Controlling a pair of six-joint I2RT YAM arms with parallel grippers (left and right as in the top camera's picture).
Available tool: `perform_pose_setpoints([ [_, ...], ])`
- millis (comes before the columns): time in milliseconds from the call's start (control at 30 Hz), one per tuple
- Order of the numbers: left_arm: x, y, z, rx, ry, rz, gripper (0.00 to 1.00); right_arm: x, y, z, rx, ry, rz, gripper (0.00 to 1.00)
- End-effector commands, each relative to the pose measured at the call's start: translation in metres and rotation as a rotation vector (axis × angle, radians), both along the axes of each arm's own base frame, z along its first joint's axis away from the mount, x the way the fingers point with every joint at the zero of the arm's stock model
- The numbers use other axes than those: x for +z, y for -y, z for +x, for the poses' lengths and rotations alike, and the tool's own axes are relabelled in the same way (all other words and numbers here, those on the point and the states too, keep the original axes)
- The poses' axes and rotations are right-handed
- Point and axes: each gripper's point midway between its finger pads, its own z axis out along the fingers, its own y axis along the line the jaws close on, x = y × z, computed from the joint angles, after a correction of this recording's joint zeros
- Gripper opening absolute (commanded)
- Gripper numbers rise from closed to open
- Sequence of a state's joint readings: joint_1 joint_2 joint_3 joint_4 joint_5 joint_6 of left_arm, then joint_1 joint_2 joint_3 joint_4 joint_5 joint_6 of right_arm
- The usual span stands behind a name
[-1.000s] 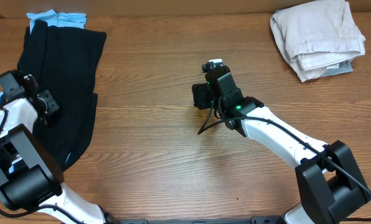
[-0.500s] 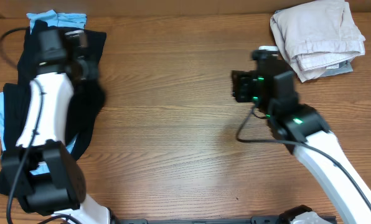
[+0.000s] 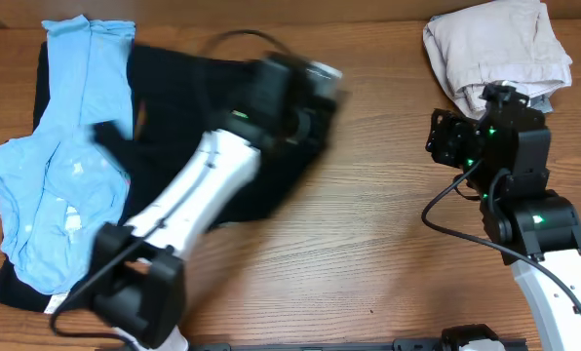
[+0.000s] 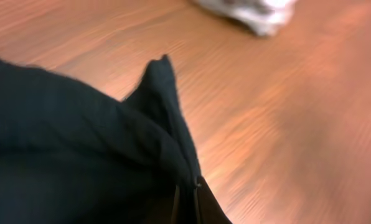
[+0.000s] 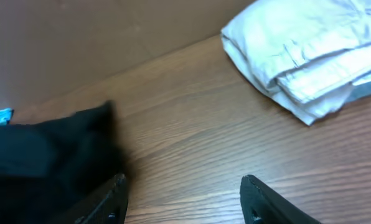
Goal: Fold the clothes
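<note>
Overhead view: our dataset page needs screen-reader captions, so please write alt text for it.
The left gripper, motion-blurred, is shut on a black garment spread across the upper left of the wooden table. A light blue garment lies crumpled over its left side. The right gripper hangs open and empty beside a folded beige pile at upper right.

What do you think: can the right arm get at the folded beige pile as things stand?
Probably yes: the right gripper hangs open close beside the beige pile, with only bare table between them.

Overhead looks straight down; wrist views low, oblique; all share black garment (image 3: 174,93).
</note>
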State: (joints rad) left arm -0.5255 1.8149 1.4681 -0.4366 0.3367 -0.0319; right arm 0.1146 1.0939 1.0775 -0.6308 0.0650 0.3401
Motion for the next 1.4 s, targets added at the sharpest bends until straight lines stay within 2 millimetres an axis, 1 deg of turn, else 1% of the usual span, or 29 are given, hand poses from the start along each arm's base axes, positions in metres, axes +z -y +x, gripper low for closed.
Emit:
perform_pose_setpoints([
  [0, -0.010, 0.061, -0.020, -0.125, 0.010, -0.052, 0.10, 0.015, 0.006, 0.000, -0.020, 0.033, 0.023, 0.64],
  [33, -0.013, 0.074, -0.022, -0.140, 0.032, -0.057, 0.20, 0.015, 0.009, 0.000, -0.030, 0.032, 0.028, 0.65],
  [67, -0.016, 0.084, -0.022, -0.137, 0.053, -0.059, 0.39, 0.015, 0.012, 0.000, -0.043, 0.032, 0.037, 0.65],
  [100, -0.018, 0.090, -0.020, -0.126, 0.064, -0.061, 0.50, 0.015, 0.013, 0.000, -0.045, 0.032, 0.040, 0.65],
  [133, -0.019, 0.093, -0.019, -0.114, 0.074, -0.062, 0.71, 0.015, 0.015, -0.001, -0.046, 0.032, 0.045, 0.65],
  [167, -0.019, 0.094, -0.015, -0.098, 0.091, -0.060, 0.95, 0.015, 0.016, -0.001, -0.047, 0.031, 0.049, 0.65],
  [200, -0.018, 0.093, -0.012, -0.088, 0.100, -0.058, 1.00, 0.016, 0.017, -0.001, -0.047, 0.033, 0.053, 0.66],
  [267, -0.009, 0.084, 0.000, -0.049, 0.119, -0.048, 1.00, 0.016, 0.018, -0.001, -0.041, 0.032, 0.064, 0.66],
  [333, 0.006, 0.065, 0.015, -0.003, 0.118, -0.042, 1.00, 0.016, 0.014, -0.002, -0.020, 0.031, 0.080, 0.68],
  [433, 0.032, 0.023, 0.036, 0.079, 0.087, -0.014, 1.00, 0.013, -0.002, -0.002, 0.055, 0.014, 0.124, 0.68],
  [500, 0.043, -0.009, 0.048, 0.141, 0.052, 0.011, 1.00, 0.003, -0.016, -0.001, 0.112, -0.023, 0.150, 0.68],
  [567, 0.051, -0.041, 0.058, 0.200, 0.021, 0.034, 1.00, -0.015, -0.030, 0.001, 0.154, -0.091, 0.163, 0.68],
  [600, 0.052, -0.058, 0.063, 0.231, 0.008, 0.044, 1.00, -0.027, -0.037, 0.002, 0.176, -0.135, 0.163, 0.68],
  [667, 0.052, -0.083, 0.071, 0.281, -0.013, 0.052, 1.00, -0.053, -0.053, 0.003, 0.212, -0.223, 0.162, 0.68],
  [700, 0.048, -0.103, 0.075, 0.317, -0.037, 0.058, 1.00, -0.075, -0.069, 0.003, 0.268, -0.294, 0.150, 0.68],
  [800, 0.042, -0.134, 0.080, 0.375, -0.072, 0.074, 1.00, -0.115, -0.097, -0.001, 0.343, -0.421, 0.130, 0.70],
  [833, 0.041, -0.141, 0.081, 0.388, -0.079, 0.077, 1.00, -0.129, -0.107, -0.004, 0.367, -0.464, 0.119, 0.70],
  [933, 0.039, -0.155, 0.083, 0.402, -0.079, 0.090, 1.00, -0.162, -0.126, -0.011, 0.417, -0.557, 0.088, 0.72],
  [967, 0.039, -0.157, 0.083, 0.400, -0.076, 0.096, 1.00, -0.174, -0.131, -0.014, 0.430, -0.592, 0.077, 0.73],
  [1033, 0.038, -0.159, 0.083, 0.383, -0.065, 0.112, 1.00, -0.190, -0.136, -0.019, 0.440, -0.640, 0.064, 0.72],
  [1133, 0.038, -0.159, 0.083, 0.367, -0.053, 0.126, 1.00, -0.216, -0.140, -0.029, 0.447, -0.728, 0.042, 0.72],
  [1233, 0.037, -0.160, 0.083, 0.342, -0.037, 0.146, 1.00, -0.238, -0.138, -0.041, 0.442, -0.820, 0.026, 0.73],
  [1300, 0.037, -0.160, 0.083, 0.326, -0.027, 0.157, 1.00, -0.244, -0.135, -0.047, 0.436, -0.858, 0.021, 0.73],
  [1367, 0.037, -0.160, 0.083, 0.309, -0.015, 0.169, 1.00, -0.245, -0.130, -0.050, 0.418, -0.878, 0.013, 0.72],
])
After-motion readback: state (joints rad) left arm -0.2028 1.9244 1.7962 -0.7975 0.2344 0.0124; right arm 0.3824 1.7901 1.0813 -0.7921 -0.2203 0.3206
